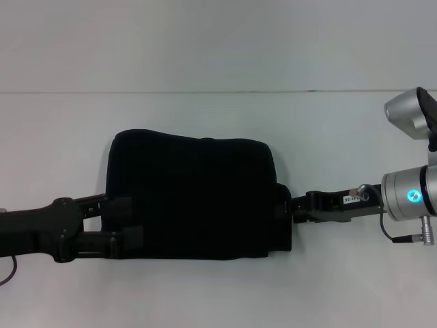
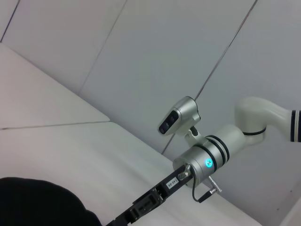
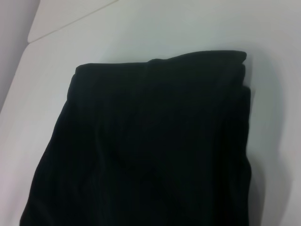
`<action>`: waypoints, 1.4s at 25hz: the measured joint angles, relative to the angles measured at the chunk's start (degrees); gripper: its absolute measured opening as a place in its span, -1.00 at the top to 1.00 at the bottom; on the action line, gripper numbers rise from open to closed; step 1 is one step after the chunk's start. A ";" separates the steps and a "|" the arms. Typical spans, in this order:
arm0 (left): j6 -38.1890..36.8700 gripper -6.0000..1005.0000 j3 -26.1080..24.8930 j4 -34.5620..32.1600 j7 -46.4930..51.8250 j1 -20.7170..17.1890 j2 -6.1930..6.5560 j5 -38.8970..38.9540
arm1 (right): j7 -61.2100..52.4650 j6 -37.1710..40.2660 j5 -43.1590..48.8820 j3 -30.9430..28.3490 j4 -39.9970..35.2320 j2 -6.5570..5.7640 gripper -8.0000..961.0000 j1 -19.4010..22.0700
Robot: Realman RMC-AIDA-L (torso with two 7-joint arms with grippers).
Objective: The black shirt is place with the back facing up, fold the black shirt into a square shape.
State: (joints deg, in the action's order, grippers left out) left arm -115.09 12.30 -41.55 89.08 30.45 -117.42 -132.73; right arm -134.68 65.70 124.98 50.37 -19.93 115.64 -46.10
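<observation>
Cloth lies folded to a compact dark block at mid-table: the black shirt. Left gripper hovers above its 9 o'clock edge, fingers apart. Right gripper touches the 3 o'clock edge; whether it is clamped, I cannot tell.

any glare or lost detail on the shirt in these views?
Head view: shirt is flat matte black with no glare, and both end effectors blend into it. Right wrist view: folds barely visible, soft shadow on the table. Left wrist view: only a featureless corner.
</observation>
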 joint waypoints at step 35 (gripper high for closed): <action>1.11 -0.87 0.00 -0.11 0.43 0.48 0.26 1.95 | 4.52 -2.24 -0.63 -1.10 -0.64 1.79 0.81 0.96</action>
State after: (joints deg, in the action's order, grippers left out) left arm -113.98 12.30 -41.66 89.51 30.93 -117.16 -130.78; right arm -130.16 63.47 124.36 49.27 -20.57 117.42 -45.13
